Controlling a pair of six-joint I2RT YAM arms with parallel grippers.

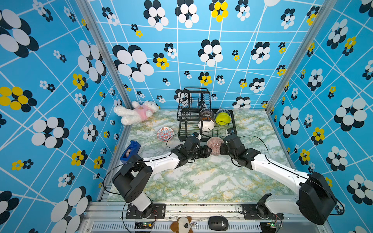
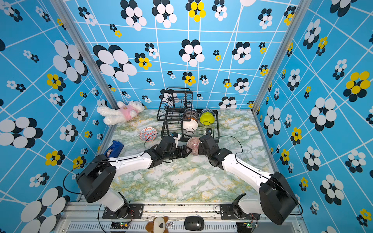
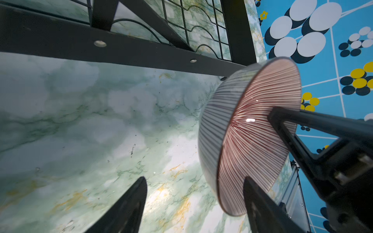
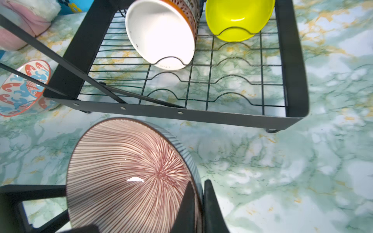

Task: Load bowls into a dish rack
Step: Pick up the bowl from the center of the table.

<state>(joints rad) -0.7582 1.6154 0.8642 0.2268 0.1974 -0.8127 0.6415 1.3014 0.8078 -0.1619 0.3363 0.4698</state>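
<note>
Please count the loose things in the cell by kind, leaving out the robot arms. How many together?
Bowls: 6 (striped bowl, floral bowl, white bowl, lime bowl, dark patterned bowl, blue-and-white bowl)
Dish rack: 1
Plush toys: 2 (white plush, brown plush)
Tape dispenser: 1
Computer mouse: 1
Total: 11

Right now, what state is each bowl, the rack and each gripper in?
ribbed bowl, held on edge by its rim.
right gripper, shut on the ribbed bowl's rim.
left gripper, open astride that rim.
white bowl, racked on edge.
lime green bowl, racked on edge.
blue-and-white bowl, racked behind the green one.
floral bowl, on the table, unloaded.
dish rack, upright, front slots free.
</note>
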